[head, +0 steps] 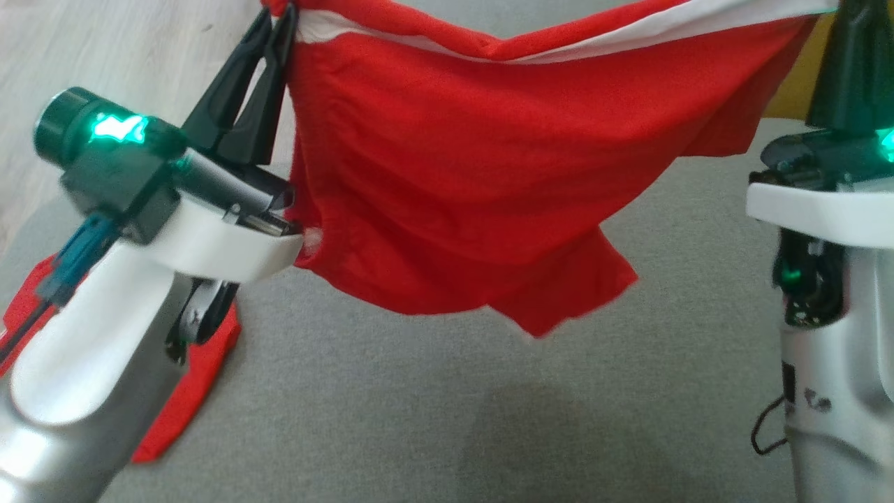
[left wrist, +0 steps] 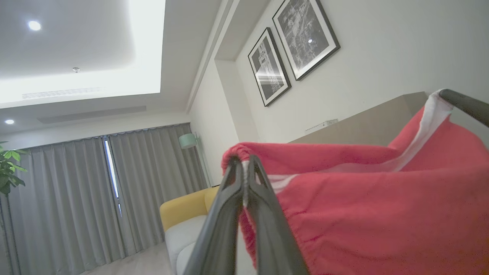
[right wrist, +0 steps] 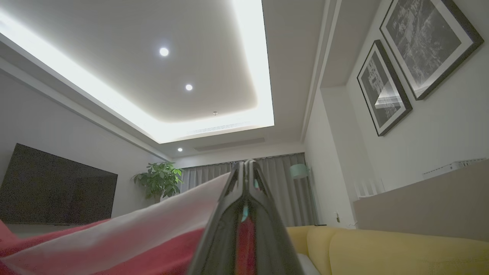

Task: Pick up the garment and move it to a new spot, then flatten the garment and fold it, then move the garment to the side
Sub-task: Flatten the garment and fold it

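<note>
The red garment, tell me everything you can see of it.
The red garment looks like soft knit cloth with a white band along its upper edge. It hangs in the air, stretched and sagging between the left gripper and the right gripper, whose fingers are shut on its top corners. Its lower folds dangle above the grey surface, apparently clear of it.

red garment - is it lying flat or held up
Held up: the red garment hangs sagging between the left gripper and right gripper, both shut on its top edge.
</note>
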Motion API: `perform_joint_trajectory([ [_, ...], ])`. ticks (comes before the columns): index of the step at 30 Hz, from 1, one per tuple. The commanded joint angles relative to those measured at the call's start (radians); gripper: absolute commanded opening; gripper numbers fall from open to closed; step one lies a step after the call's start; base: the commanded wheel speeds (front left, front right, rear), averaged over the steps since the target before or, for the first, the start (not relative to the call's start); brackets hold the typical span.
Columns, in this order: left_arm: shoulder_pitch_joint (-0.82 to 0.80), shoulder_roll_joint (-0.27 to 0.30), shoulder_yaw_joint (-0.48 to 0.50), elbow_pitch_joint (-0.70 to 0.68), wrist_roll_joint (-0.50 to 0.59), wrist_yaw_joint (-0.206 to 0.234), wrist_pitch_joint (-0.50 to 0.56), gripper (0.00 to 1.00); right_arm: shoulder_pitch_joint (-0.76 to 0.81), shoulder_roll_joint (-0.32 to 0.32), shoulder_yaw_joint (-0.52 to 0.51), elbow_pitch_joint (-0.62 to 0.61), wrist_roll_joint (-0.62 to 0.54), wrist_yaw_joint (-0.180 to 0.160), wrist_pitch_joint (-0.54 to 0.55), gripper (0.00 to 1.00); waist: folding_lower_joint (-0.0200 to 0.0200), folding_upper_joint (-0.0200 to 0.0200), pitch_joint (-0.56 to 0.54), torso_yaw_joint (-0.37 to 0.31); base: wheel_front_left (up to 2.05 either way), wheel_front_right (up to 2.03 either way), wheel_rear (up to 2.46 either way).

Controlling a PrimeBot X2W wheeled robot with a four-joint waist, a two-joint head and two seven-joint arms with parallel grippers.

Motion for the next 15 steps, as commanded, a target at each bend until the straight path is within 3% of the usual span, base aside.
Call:
perform_joint_trajectory([
  [1,-0.025,0.046,0.066,-0.044,-0.012,0.012,0.008,0.00,-0.006,-0.007,0.016,-0.045,-0.009,0.007,0.012,0.00,0.0001,-0.0001,-0.007,-0.007,0.00,0.00,0.00],
  [10,0.093,0.111,0.108,-0.272,-0.063,0.092,0.087,0.00,0.110,-0.005,-0.017,-0.223,-0.046,0.007,0.111,0.00,0.0001,-0.0001,-0.008,-0.032,0.00,0.00,0.00],
  [15,0.083,0.113,0.108,-0.270,-0.078,0.088,0.107,0.00,0.103,0.002,-0.034,-0.236,-0.070,0.007,0.166,0.00,0.0001,-0.0001,0.019,-0.042,0.00,0.00,0.00],
])
